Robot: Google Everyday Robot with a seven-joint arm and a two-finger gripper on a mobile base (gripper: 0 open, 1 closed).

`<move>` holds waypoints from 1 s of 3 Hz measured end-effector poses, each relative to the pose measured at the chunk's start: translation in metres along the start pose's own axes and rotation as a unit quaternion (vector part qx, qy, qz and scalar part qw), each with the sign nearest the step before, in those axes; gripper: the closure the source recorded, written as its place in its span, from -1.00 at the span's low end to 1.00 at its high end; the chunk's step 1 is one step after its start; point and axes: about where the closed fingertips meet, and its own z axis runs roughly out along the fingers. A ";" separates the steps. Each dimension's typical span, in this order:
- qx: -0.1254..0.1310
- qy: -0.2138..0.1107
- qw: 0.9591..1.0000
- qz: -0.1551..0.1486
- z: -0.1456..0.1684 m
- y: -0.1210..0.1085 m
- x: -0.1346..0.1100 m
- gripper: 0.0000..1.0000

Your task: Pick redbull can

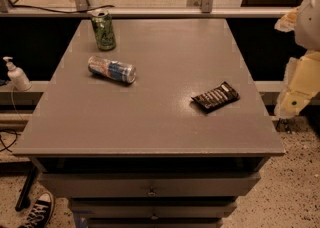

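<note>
Gripper (296,97) is being held at the right edge of the view, off the right side of the table (150,127) and well above its top. Only pale cream arm parts are being shown there, so whether the claw is apart or together cannot be told. None of the items on the table is being touched by it. Nearest to it, a black snack wrapper (215,96) is being seen lying flat and skewed on the right half of the top. The redbull can (111,69) is being seen well apart from the gripper, on the left half of the top. It is lying on its side, silver and blue, with its long axis running left to right at a slight slant. A green can (103,30) is being seen standing upright behind it near the back-left corner, close but not touching. Drawers (150,188) are being shown under the top, a pump bottle (16,75) on the ledge to the left, and a sneaker (38,212) on the floor at bottom left.
</note>
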 end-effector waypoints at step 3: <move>-0.011 -0.114 0.993 0.021 0.058 -0.016 -0.071 -1.00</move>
